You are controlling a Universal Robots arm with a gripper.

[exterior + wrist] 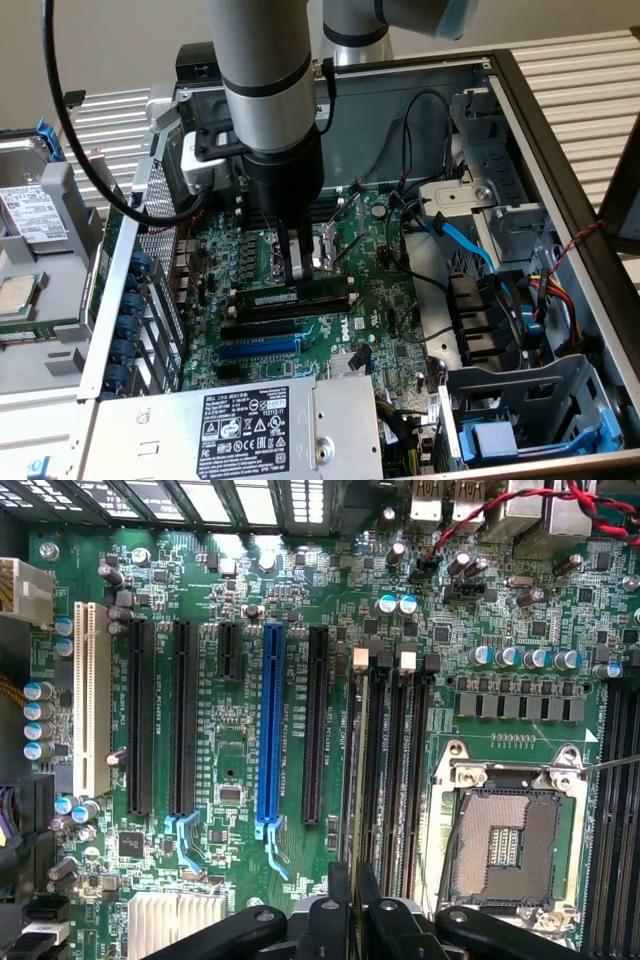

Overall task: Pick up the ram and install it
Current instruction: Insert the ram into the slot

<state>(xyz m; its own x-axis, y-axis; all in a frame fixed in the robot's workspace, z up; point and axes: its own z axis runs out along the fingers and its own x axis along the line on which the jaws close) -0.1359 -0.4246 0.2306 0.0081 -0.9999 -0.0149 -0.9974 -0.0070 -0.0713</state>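
The ram (300,296) is a long dark strip with a pale label. It stands on edge in a black memory slot on the green motherboard (380,300). My gripper (298,272) reaches straight down from the arm onto the ram's upper edge near its middle. In the wrist view the ram (356,780) appears edge-on as a thin line running from a white slot clip (362,660) to my gripper (354,905). The black fingers (335,910) are shut close on either side of that edge. More black memory slots (398,770) run alongside.
An empty CPU socket (505,845) lies right beside the memory slots. A blue slot (270,720) and black expansion slots (182,720) lie on the other side. The power supply (250,425), a blue cable (465,240), other cables and the drive cage (520,400) crowd the case.
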